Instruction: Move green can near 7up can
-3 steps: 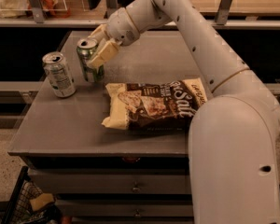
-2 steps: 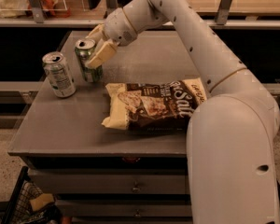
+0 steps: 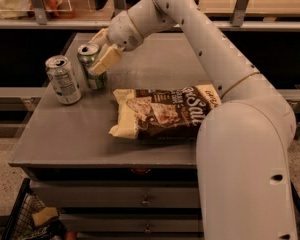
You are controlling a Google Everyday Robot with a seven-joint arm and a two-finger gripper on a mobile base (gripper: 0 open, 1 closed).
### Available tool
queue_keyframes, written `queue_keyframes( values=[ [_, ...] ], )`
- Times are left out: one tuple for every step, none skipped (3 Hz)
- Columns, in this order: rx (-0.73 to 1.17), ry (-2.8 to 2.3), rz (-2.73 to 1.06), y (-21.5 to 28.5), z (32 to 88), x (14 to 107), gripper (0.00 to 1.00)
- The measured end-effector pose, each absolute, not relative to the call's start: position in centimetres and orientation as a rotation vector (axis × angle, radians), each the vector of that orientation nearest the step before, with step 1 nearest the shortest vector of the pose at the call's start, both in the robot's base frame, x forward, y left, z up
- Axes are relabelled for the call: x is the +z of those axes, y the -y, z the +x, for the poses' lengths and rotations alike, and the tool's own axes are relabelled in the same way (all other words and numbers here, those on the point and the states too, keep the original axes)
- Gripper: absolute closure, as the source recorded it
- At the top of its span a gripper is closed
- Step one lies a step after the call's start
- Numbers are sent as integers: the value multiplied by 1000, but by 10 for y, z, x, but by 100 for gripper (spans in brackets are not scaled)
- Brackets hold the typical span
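Note:
The green can (image 3: 91, 66) stands upright on the grey table (image 3: 80, 134) at the back left, tilted slightly. My gripper (image 3: 101, 54) is opening at the green can, one pale finger (image 3: 106, 60) across its right side. The 7up can (image 3: 63, 79), silver-white with green print, stands upright just left of the green can, a small gap between them.
A brown and cream chip bag (image 3: 162, 113) lies flat in the middle of the table, right of the cans. My white arm crosses over the table's right side. A shelf rail runs behind the table. Drawers are below the table's front edge.
The gripper and the green can have shifted slightly left, closer to the 7up can. The 7up can and the chip bag have not moved.

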State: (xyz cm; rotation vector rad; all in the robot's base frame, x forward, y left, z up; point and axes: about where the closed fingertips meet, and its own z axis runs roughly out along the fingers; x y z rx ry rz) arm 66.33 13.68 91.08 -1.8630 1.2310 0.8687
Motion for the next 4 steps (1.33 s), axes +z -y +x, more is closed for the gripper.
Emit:
queue_keyframes(
  values=[
    [877, -1235, -1873, -139, 662, 907, 19],
    [887, -1241, -1882, -140, 660, 903, 0],
    [897, -1244, -1896, -141, 659, 901, 0],
    [816, -1232, -1920, -133, 668, 908, 0]
  ],
)
